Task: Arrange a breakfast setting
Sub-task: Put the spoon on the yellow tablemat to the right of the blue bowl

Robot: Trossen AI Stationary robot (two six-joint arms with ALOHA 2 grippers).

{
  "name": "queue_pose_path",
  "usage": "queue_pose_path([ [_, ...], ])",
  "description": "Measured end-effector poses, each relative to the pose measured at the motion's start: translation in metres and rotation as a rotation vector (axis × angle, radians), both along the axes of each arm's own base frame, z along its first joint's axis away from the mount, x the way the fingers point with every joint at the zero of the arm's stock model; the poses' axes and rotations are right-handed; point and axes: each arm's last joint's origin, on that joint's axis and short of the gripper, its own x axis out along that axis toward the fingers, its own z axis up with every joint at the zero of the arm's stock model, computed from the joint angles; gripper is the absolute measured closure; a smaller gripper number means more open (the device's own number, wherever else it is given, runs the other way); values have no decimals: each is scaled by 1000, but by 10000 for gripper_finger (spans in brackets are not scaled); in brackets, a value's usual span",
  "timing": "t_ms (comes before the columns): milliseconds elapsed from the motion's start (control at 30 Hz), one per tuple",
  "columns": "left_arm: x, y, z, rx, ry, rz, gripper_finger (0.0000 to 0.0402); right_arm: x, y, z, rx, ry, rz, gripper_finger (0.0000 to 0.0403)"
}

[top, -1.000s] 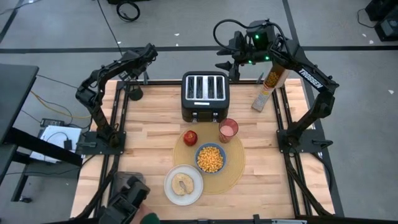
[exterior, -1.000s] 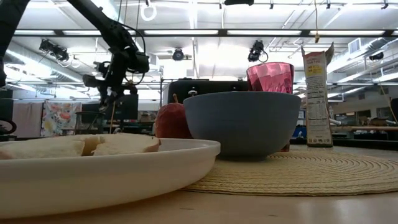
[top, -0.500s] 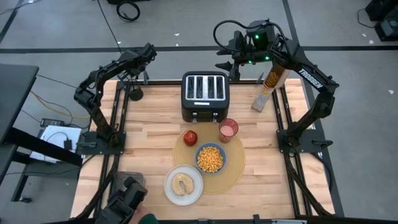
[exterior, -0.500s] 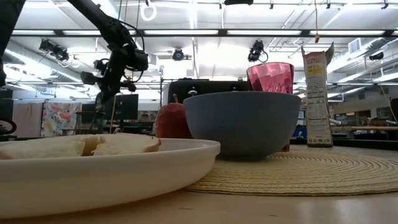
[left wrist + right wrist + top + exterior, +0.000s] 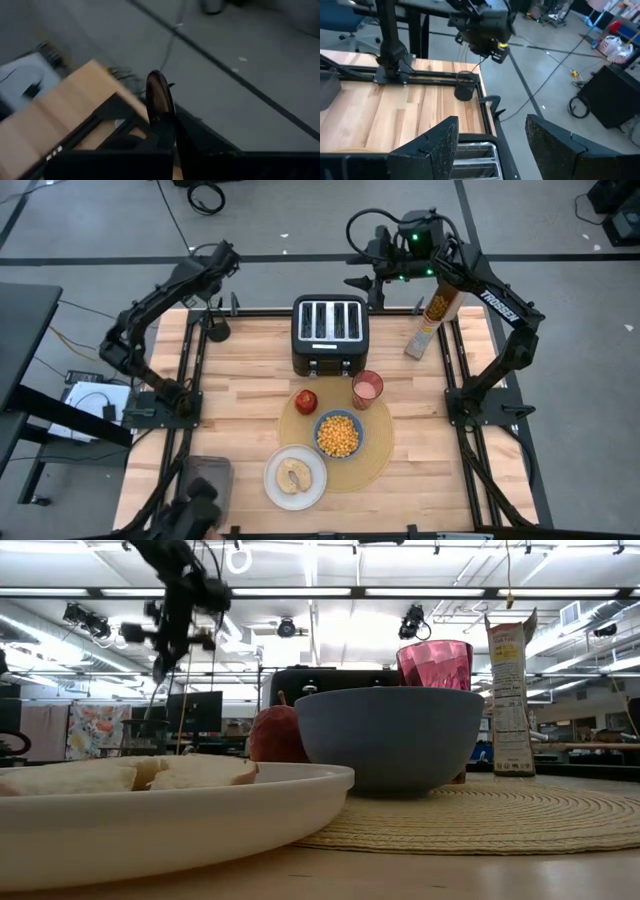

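Note:
On the tan placemat (image 5: 375,450) rest a blue bowl (image 5: 338,435) of yellow cereal and a pink cup (image 5: 367,389), with the red apple (image 5: 306,401) at the mat's left rim. A bagel (image 5: 293,475) lies on the white plate (image 5: 295,477), which overlaps the mat's near-left rim. My left gripper (image 5: 215,280) hangs high over the far-left corner, shut on the spoon (image 5: 159,100), above a small black cup (image 5: 215,332). My right gripper (image 5: 358,270) waits open and empty, raised beyond the toaster's far side. My left gripper pinches the spoon between its two shut fingers (image 5: 167,135). The spoon's dark oval bowl (image 5: 158,95) sticks out past the fingertips; the fingers hide the part they are on. The fingers slant downward, and the spoon is lifted clear of the table.
A black four-slot toaster (image 5: 330,333) stands at the far middle. A tall cereal box (image 5: 430,320) is at the far right. A dark grey object (image 5: 205,480) sits at the near-left edge. Bare wood lies on the table's left and right sides.
My left gripper has risen well above the black cup and drawn back toward the far-left corner. The dark object at the near-left edge has shifted.

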Motion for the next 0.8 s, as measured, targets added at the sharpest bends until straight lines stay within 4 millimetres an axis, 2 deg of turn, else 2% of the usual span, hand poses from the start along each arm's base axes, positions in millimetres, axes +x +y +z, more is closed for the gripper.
queue_pose_path([
  [100, -1, -17, 28, 37, 23, -122, 392, 3, 1, 0, 15, -34, 71, 167],
  [200, -3, -41, 61, 90, 12, -257, 392, 6, 2, -3, 47, -55, 170, 167],
  [400, -16, -107, 119, 226, -51, -626, 392, 22, 7, -13, 104, -122, 250, 167],
  [600, -34, -166, 157, 445, -79, -1192, 392, 36, 27, -13, 174, -170, 296, 161],
  [700, -36, -188, 171, 593, -104, -1526, 392, 43, 45, -11, 188, -182, 353, 151],
  [800, -35, -203, 183, 755, -169, -1778, 392, 47, 63, -11, 247, -178, 422, 137],
])
